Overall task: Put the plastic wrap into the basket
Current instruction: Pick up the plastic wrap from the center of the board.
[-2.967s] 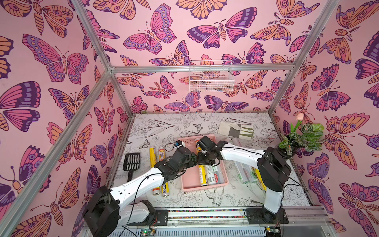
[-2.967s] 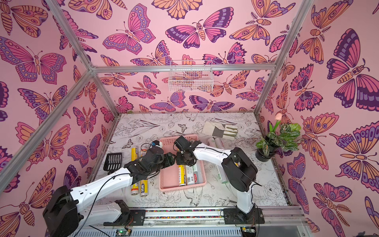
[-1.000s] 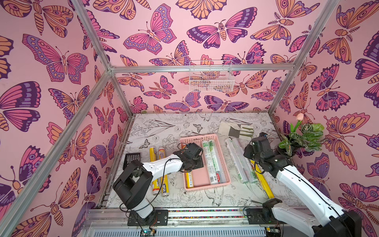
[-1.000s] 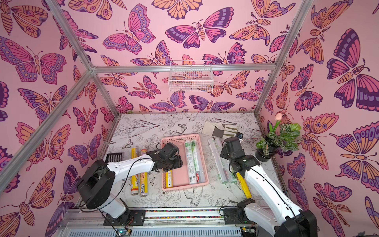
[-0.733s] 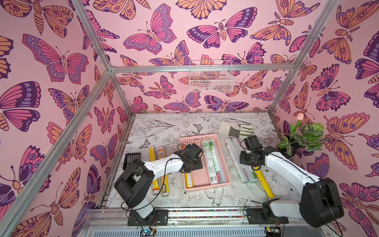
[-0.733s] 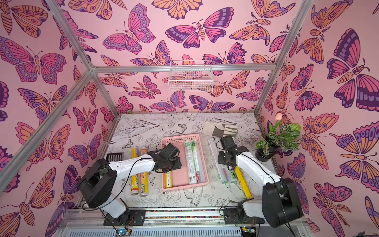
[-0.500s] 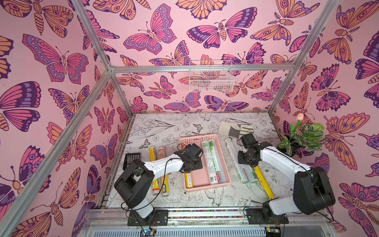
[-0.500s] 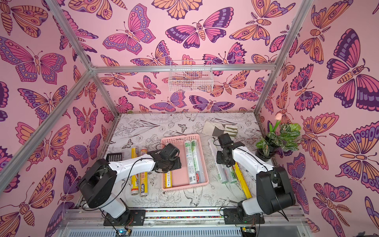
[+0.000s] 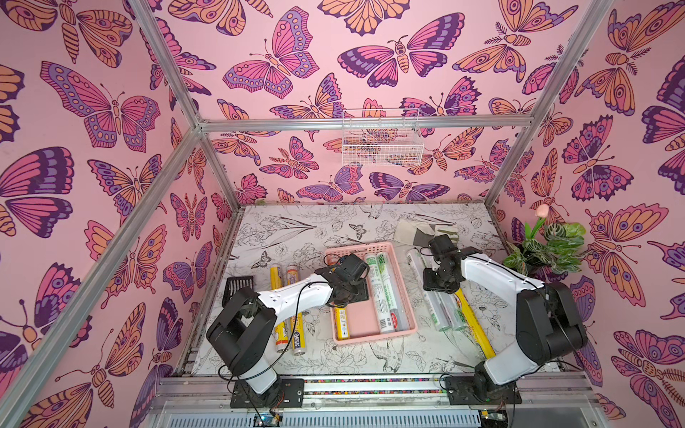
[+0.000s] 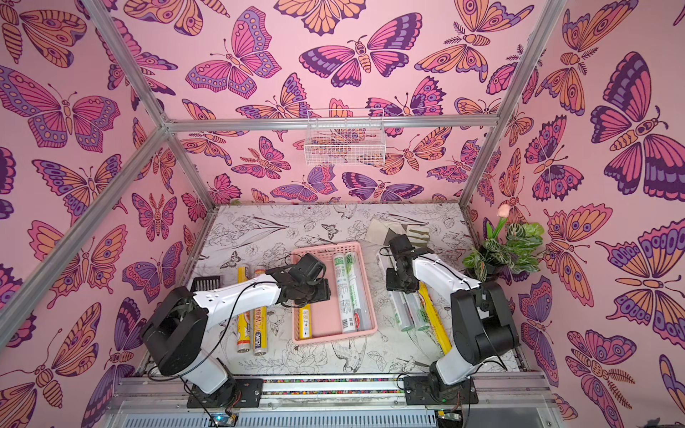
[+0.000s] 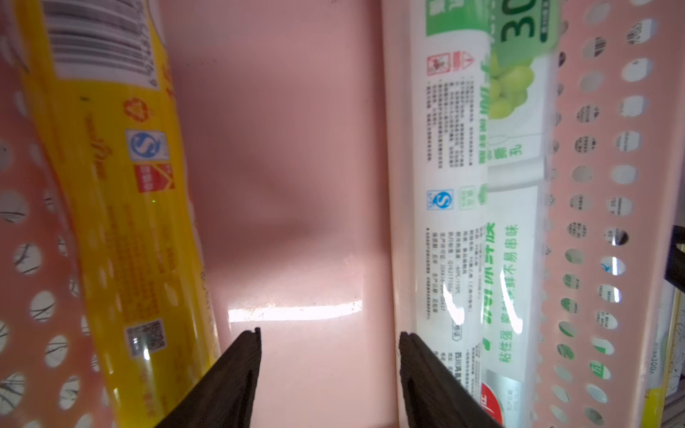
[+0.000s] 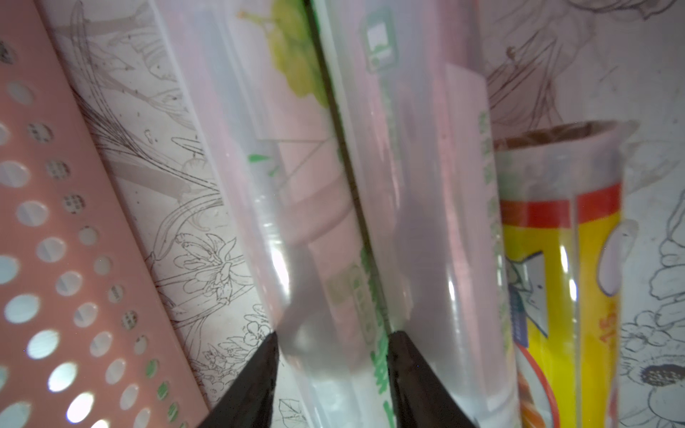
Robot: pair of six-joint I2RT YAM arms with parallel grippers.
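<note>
Black fingers of the right gripper (image 12: pixel 331 337) stand either side of a clear plastic wrap roll (image 12: pixel 296 229); whether they pinch it or only straddle it I cannot tell. In both top views the roll's long axis runs up-down, parallel to the pink basket (image 9: pixel 370 339) just left of it (a short sideways carry, I judge). The left gripper (image 11: pixel 330 333) hangs empty, jaws apart, over the basket floor between a yellow roll (image 11: pixel 122 185) and green-printed rolls (image 11: pixel 463 222); the right arm is off to the basket's right.
</note>
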